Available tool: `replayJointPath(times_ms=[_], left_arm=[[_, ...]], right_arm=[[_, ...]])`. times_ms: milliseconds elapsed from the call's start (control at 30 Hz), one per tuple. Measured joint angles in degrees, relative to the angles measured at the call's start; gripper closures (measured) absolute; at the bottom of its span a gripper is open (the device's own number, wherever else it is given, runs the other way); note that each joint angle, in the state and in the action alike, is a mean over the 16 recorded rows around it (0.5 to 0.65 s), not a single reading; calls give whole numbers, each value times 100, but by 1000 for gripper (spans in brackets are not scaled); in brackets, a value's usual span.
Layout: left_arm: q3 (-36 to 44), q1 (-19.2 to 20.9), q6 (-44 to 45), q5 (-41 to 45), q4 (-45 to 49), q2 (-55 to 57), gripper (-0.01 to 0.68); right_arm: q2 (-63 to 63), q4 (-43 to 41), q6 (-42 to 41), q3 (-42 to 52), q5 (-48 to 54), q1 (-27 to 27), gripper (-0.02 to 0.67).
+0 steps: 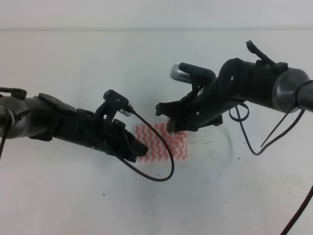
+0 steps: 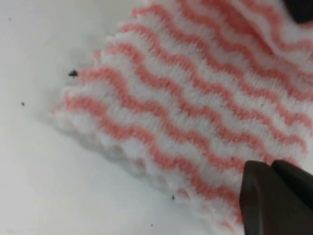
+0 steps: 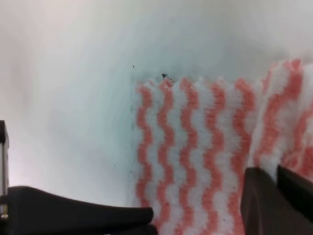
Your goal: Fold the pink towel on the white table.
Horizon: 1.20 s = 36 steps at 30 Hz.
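The pink towel [image 1: 164, 142] lies on the white table [image 1: 73, 196], a small patch of pink and white wavy stripes between my two arms. My left gripper [image 1: 140, 152] sits low over the towel's near left corner. The left wrist view shows the towel [image 2: 195, 107] close up, with two dark fingers closed together at its near edge. My right gripper [image 1: 171, 126] is at the towel's far edge. The right wrist view shows it closed [image 3: 198, 208] over the towel [image 3: 195, 147], which rises in a fold [image 3: 288, 98] by the right finger [image 3: 279, 200].
A black cable [image 1: 164, 169] loops from the left wrist down across the towel's near edge. More cables [image 1: 249, 142] hang under the right arm. A dark shape [image 2: 301, 10] shows at the top right of the left wrist view. Tiny dark specks dot the table.
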Motion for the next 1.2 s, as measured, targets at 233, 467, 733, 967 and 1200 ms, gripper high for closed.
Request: replayJointPath(times_ms=[233,467,733,967,1200], left_arm=[[0,0,5,-1,-5,-2,678],[0,0,6,-2,-2,0,678],[0,0,3,-4,-9,-7,678],[0,0,3,-9,-9,-7,678],[0,0,3,-14,-8,-2,678]], right_arm=[[26,87,-55,-6,3,2,664],[26,148,-97,-8,3,26,664],[29,160,-103,-8,3,85,664],[29,162,-106,-33,18,121,664],[39,125,-107,-145,63,123,664]])
